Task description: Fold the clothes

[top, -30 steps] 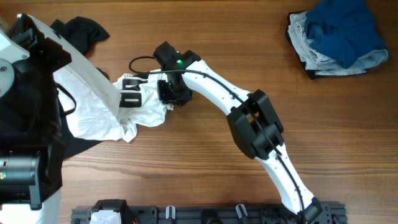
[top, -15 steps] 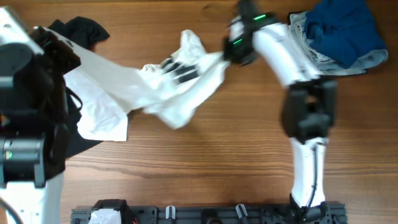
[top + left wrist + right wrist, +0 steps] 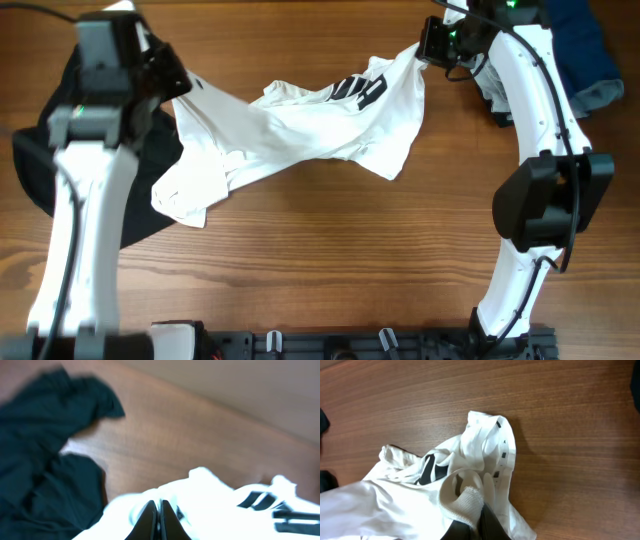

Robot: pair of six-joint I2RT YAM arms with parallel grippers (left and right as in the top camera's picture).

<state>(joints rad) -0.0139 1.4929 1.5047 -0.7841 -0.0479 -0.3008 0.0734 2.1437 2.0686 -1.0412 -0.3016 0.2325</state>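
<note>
**Spotter:** What do you have on your left?

**Second:** Your left gripper (image 3: pixel 156 510) is at the far left of the table (image 3: pixel 300 260). Its fingers (image 3: pixel 148 522) are pressed tight together, with one end of the shirt (image 3: pixel 300 125) pinched between them. A black garment (image 3: pixel 30 160) lies bunched on the wood under that arm. In your left wrist view it sits just beside the white cloth.

**Spotter:** And the shirt itself?

**Second:** It is white and stretched across the far half of the table between your two grippers. The middle sags and is creased. One loose flap hangs down at the lower left and rests on the wood near the black garment. A black print (image 3: pixel 360 90) shows towards the right end, crumpled so you cannot read it.

**Spotter:** Your right side?

**Second:** Your right gripper (image 3: pixel 428 47) is at the far right, clamped on the other end of the shirt. Your right wrist view shows a ribbed white edge (image 3: pixel 466 504) caught between the fingers. The rest of the cloth spills away from it over the table.

**Spotter:** Anything further right?

**Second:** A blue pile (image 3: pixel 590 40) of clothes sits at the far-right corner. It is just behind your right arm, which partly hides it.
</note>
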